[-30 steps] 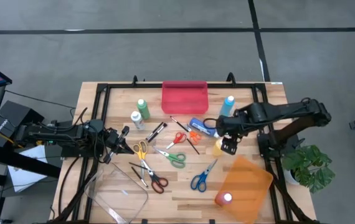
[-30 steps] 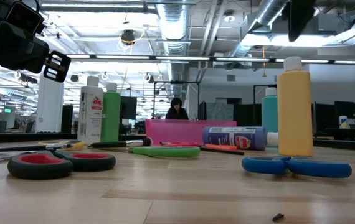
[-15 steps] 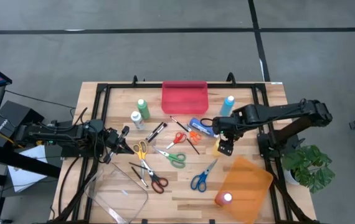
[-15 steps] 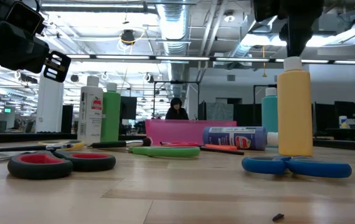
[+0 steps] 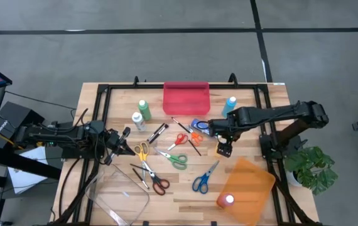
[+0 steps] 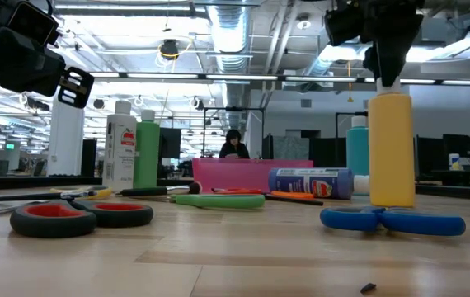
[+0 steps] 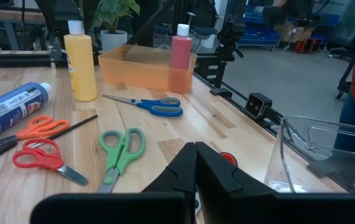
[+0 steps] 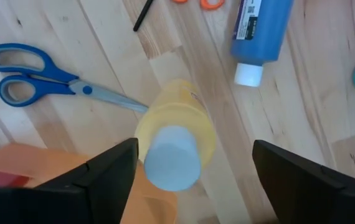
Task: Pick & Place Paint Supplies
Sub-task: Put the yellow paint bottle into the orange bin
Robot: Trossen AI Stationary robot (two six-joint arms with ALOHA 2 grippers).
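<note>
Right gripper (image 8: pixel 193 158) hanging wide open directly over the upright yellow paint bottle (image 8: pixel 174 140), cap sitting between the fingers (image 8: pixel 112 165), nothing held

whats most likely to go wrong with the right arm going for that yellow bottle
The right gripper hangs open directly above the upright yellow paint bottle, fingers either side of its white cap. A slightly off-centre descent could tip the tall, narrow bottle. If it falls, it may hit the blue scissors or the lying blue paint bottle close beside it. A grip on the cap alone could also slip.
</note>
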